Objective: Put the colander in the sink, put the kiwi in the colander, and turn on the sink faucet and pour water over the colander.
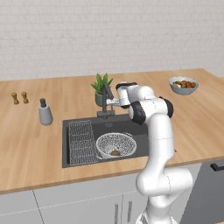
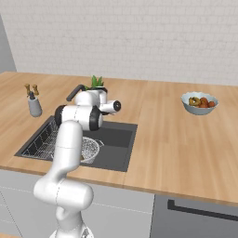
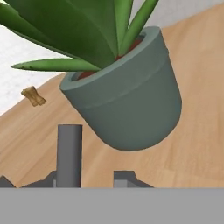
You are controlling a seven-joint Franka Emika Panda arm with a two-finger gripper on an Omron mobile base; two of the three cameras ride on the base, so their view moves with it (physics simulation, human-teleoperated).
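The white-silver mesh colander (image 1: pixel 116 144) rests in the middle of the dark sink (image 1: pixel 140 144), and the small brown kiwi (image 1: pixel 115 153) lies inside it. In the right base view my arm partly covers the colander (image 2: pixel 91 149) in the sink (image 2: pixel 116 139). The dark angular faucet (image 1: pixel 106 100) stands at the sink's back edge. My gripper (image 1: pixel 110 103) is right at the faucet, level with its upper part. In the hand view the faucet's upright bar (image 3: pixel 69 153) rises between my spread fingertips (image 3: pixel 127 178), so the gripper (image 3: pixel 85 181) looks open. No water is visible.
A potted green plant (image 1: pixel 101 89) (image 3: pixel 131 96) stands just behind the faucet. A flat wire rack (image 1: pixel 82 141) fills the sink's left side. The grey soap dispenser (image 1: pixel 44 113) and two brown shakers (image 1: pixel 19 97) are to the left. The fruit bowl (image 1: pixel 183 85) sits far right.
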